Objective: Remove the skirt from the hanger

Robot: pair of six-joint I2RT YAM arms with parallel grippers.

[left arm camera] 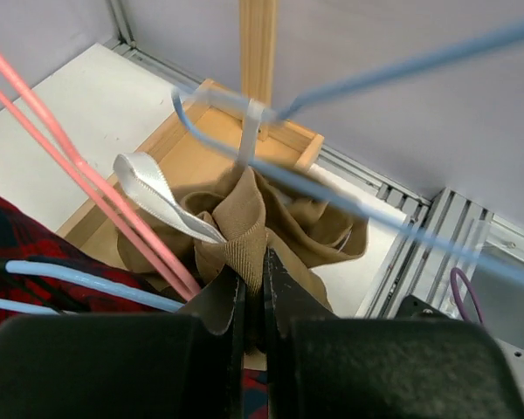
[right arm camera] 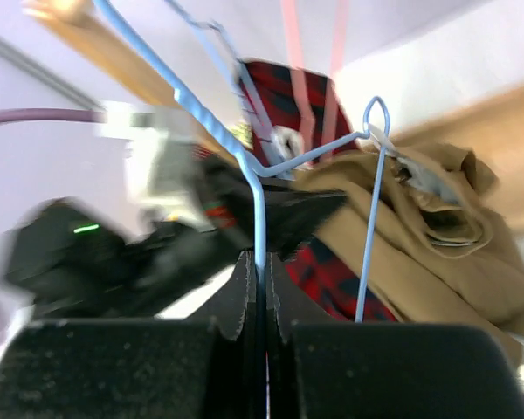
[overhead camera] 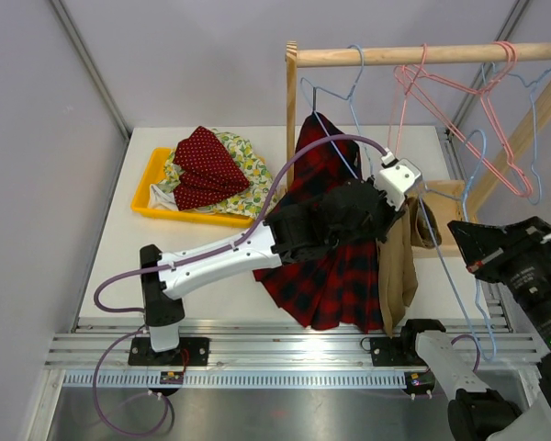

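Observation:
The red and dark tartan skirt (overhead camera: 335, 276) hangs from a pale-blue wire hanger (overhead camera: 335, 119) on the wooden rail, behind my left arm. It also shows in the right wrist view (right arm camera: 332, 271). A tan garment (overhead camera: 399, 266) hangs beside it on a second pale-blue hanger (right arm camera: 258, 201), off the rail. My left gripper (left arm camera: 253, 272) is shut on a fold of the tan garment (left arm camera: 244, 218); a white ribbon loop (left arm camera: 148, 183) sits next to it. My right gripper (right arm camera: 260, 262) is shut on that second hanger's wire, at the right in the top view (overhead camera: 459, 241).
A wooden rack has a rail (overhead camera: 422, 53), a post (overhead camera: 291, 110) and a base (left arm camera: 183, 148). Pink hangers (overhead camera: 477, 92) and another blue hanger (overhead camera: 537, 83) hang on the rail. A yellow tray (overhead camera: 147, 184) at back left holds the red dotted and lemon-print garments.

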